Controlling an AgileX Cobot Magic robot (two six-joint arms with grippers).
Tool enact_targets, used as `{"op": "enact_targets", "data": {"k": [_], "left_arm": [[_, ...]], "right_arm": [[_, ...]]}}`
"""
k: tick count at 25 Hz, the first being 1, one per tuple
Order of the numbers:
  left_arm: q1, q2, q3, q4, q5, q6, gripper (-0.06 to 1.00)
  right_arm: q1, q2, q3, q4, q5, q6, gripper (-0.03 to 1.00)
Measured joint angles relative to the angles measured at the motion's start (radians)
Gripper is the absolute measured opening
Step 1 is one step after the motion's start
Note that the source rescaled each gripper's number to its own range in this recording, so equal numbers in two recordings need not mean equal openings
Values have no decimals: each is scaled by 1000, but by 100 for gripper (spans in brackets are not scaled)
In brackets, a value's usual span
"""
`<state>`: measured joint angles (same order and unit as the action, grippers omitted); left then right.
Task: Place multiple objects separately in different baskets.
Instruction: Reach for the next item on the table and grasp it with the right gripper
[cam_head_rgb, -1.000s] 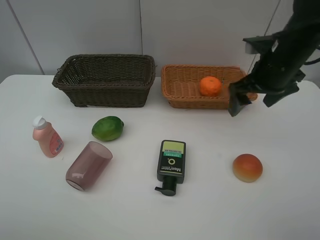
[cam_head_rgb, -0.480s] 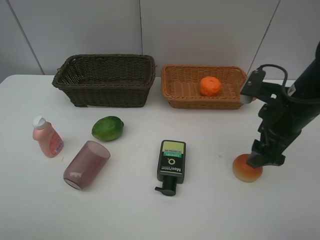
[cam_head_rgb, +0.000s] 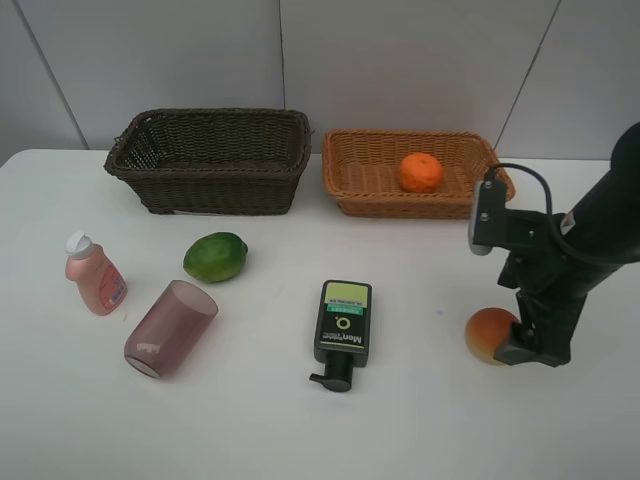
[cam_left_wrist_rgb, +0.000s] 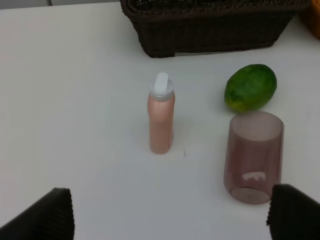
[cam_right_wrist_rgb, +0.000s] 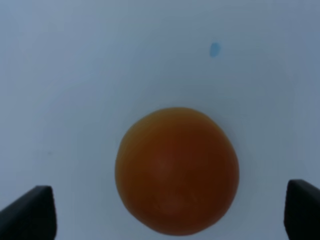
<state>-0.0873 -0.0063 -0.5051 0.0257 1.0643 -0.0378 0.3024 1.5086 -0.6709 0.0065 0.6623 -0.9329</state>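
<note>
The right gripper (cam_right_wrist_rgb: 165, 212) stands wide open astride the round red-yellow peach-like fruit (cam_right_wrist_rgb: 176, 175) on the white desk (cam_head_rgb: 420, 430), where closing off-centre could likely squeeze it out, rolling away.

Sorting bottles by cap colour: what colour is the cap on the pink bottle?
White cap, clearest in the left wrist view.

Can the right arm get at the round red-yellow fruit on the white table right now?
Probably yes: the right gripper is open just over the round red-yellow fruit, with nothing between them.
</note>
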Motion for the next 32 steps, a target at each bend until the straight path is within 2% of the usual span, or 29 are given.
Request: {"op": "enact_targets", "data": {"k": [10,17,25,28,32], "left_arm": [[0,0,0,0,0,0,100],[0,0,0,0,0,0,100],[0,0,0,0,0,0,100],[0,0,0,0,0,0,100],[0,0,0,0,0,0,100]], "right_arm": [[0,90,1,2,-66,-1,97],[0,130,54,7,-168,-1,97],[0,134,78,10,-232,-1,97],[0,155,78,10,-241,-1,90],[0,168,78,11,-263,-1,65]]}}
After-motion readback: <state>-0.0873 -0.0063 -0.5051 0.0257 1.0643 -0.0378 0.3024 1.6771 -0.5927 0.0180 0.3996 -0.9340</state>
